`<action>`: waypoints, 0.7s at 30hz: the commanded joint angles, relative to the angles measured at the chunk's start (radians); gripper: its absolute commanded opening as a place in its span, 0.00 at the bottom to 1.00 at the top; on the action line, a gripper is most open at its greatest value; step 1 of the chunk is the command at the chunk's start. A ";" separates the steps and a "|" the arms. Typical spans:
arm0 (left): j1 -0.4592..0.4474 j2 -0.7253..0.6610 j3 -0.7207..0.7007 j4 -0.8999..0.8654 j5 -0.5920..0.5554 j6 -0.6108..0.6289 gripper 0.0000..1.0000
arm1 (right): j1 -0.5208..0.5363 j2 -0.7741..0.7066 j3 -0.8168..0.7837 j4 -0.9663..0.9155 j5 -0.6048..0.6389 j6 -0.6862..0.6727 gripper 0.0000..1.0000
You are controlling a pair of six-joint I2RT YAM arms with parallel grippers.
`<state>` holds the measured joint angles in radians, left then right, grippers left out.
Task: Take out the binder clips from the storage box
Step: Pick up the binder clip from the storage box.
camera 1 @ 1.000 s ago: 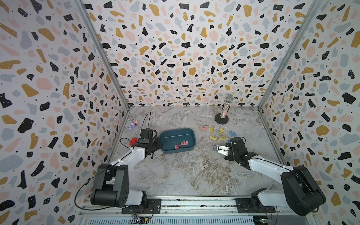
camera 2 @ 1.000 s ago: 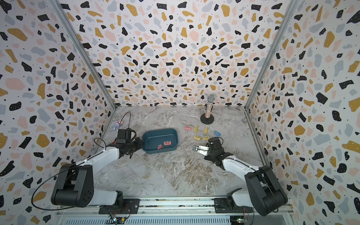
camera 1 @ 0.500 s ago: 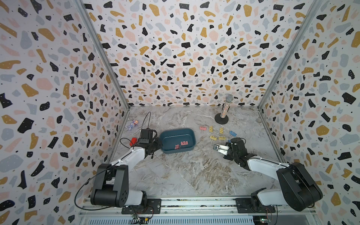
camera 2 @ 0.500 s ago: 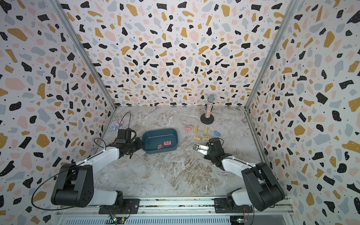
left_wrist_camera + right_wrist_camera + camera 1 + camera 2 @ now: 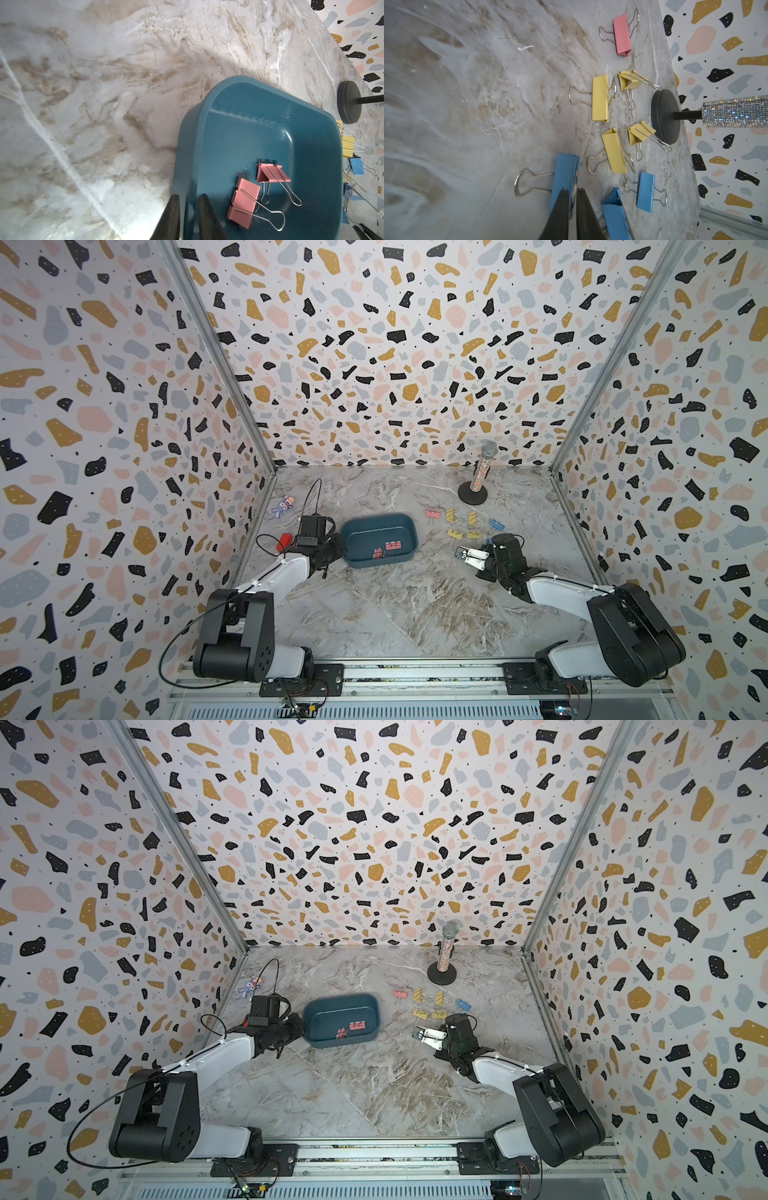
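Here we see the left gripper (image 5: 188,196) clamped on the end wall of the storage box (image 5: 209,99), one finger inside, one outside. Two pink binder clips (image 5: 245,205) lie in the box. The right gripper (image 5: 571,190) sits at a blue binder clip (image 5: 564,174) on the table (image 5: 467,104), jaws a sliver apart; whether it grips we cannot tell. Seven other clips (image 5: 600,97) lie nearby

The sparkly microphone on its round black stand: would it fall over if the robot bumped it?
Probably, if hit high: the sparkly microphone stands tall and thin on a narrow post. Its round black base looks wide and flat, so a low nudge would more likely slide it. It looks stiff, not floppy.
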<state>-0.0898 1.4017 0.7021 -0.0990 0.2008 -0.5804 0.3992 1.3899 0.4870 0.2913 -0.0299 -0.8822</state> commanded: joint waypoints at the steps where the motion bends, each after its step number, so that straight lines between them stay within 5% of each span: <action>1: 0.002 -0.014 -0.013 0.028 0.003 0.004 0.21 | -0.002 0.002 -0.008 -0.006 -0.004 0.019 0.20; 14: 0.002 -0.012 -0.011 0.019 -0.013 0.011 0.21 | -0.002 -0.181 0.116 -0.306 -0.036 0.034 0.36; 21: 0.002 -0.015 -0.006 0.013 -0.022 0.011 0.21 | -0.003 -0.296 0.232 -0.494 -0.187 0.109 0.40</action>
<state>-0.0898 1.4017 0.7017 -0.1009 0.1947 -0.5800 0.3992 1.1393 0.6846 -0.0917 -0.1307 -0.8288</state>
